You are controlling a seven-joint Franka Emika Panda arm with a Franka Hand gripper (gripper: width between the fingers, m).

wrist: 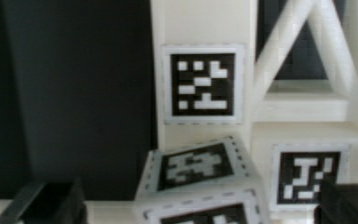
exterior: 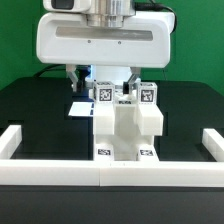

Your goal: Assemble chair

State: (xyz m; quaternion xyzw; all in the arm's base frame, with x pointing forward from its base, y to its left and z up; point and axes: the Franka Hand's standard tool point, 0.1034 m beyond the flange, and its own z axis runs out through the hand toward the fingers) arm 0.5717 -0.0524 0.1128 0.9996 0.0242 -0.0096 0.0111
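The chunky white plastic chair assembly (exterior: 127, 125), built of blocky parts carrying small black-and-white square tags, stands upright on the black counter (exterior: 30, 105), pressed against the long white border rail (exterior: 60, 170) at the front. Its long axis runs vertically. The pincer (exterior: 105, 78) hangs directly above and slightly behind it, so the assembly lies straight below. In the wrist view two dark fingertips (wrist: 43, 203) sit wide apart with tagged white parts (wrist: 202, 88) between them, apparently untouched: the pincer looks open, holding nothing. No containers appear.
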